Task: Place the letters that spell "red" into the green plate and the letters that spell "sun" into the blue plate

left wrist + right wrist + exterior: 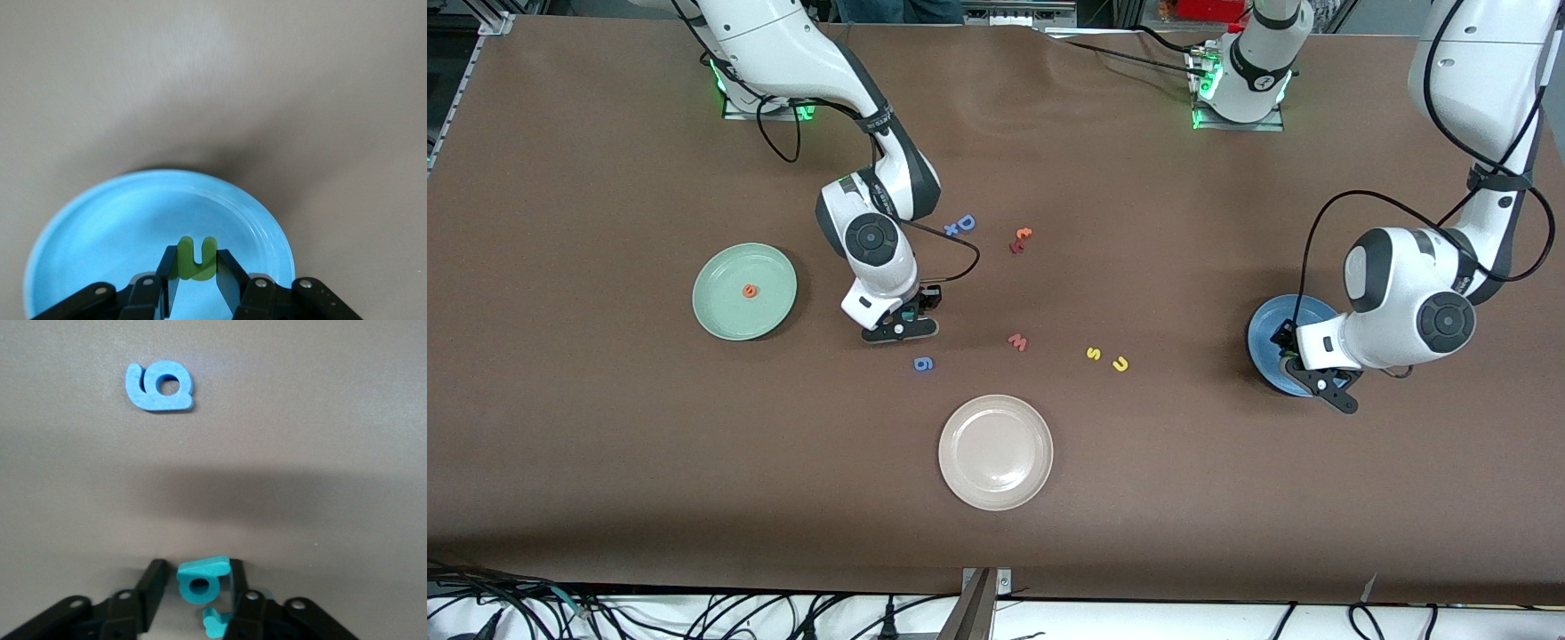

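Left wrist view: left gripper (pixel 195 277) clamps green "n" (pixel 196 259) over blue plate (pixel 87 227); right gripper (pixel 195 588) part-open around teal "d" (pixel 202 579).

Brown table (pixel 605 444) with three plates (pixel 996 452) and scattered foam letters (pixel 1018 342).

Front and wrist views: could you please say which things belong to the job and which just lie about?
Job: green plate, orange e, teal d, teal r, green n, blue plate, yellow s, yellow u.
Lying about: beige plate, blue g, red w, blue D.
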You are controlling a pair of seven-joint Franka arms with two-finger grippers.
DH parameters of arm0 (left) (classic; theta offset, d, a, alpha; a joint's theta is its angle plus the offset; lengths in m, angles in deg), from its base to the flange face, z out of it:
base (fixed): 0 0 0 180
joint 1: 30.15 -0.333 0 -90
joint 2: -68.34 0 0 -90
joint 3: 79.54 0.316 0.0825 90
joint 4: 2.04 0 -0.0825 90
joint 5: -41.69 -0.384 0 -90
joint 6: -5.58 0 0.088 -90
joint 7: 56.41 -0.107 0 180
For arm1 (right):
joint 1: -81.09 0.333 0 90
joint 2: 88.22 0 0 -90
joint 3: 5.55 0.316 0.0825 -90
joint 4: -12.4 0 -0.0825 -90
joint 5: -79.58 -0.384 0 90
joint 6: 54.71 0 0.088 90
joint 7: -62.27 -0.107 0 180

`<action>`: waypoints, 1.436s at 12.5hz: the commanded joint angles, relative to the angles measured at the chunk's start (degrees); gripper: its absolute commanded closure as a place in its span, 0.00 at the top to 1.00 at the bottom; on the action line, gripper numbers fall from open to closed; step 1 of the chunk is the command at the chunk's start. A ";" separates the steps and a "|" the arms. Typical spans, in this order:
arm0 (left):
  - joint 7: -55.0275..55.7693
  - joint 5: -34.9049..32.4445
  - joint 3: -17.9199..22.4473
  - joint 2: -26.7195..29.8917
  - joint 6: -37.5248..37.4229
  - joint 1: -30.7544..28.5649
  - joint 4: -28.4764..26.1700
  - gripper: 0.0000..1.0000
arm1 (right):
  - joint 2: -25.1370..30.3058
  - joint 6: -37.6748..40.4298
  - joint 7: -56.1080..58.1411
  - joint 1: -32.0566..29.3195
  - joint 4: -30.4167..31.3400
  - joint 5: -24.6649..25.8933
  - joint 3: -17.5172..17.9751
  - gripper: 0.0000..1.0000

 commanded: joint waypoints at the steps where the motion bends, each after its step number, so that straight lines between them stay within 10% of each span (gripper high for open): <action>1: 1.87 1.62 -0.27 -1.11 -0.17 -1.24 -0.36 0.00 | -1.30 -0.40 0.90 -0.30 -1.04 -0.90 0.17 0.43; 4: 2.31 1.45 -0.18 -1.64 0.36 -1.24 -0.10 0.39 | -1.30 -0.40 0.99 -0.30 -1.04 -0.90 0.17 0.21; 6: 1.53 0.83 -0.18 -1.55 0.36 -1.24 0.08 0.95 | -1.21 -0.23 1.34 -0.30 -1.04 -0.90 0.08 0.12; 7: 1.26 0.83 -0.27 -1.03 0.27 -1.24 0.08 1.00 | -0.95 -0.05 1.51 -0.38 -1.21 -0.90 0.08 0.12; 13: -4.44 -2.77 -0.80 1.52 0.54 5.77 2.36 0.99 | 3.35 3.71 2.39 -0.82 -1.39 -0.81 -1.58 0.11; 18: 11.21 3.19 -1.85 1.52 2.47 13.59 3.51 0.79 | 8.44 13.29 13.97 -2.66 -0.51 -0.90 -7.39 0.11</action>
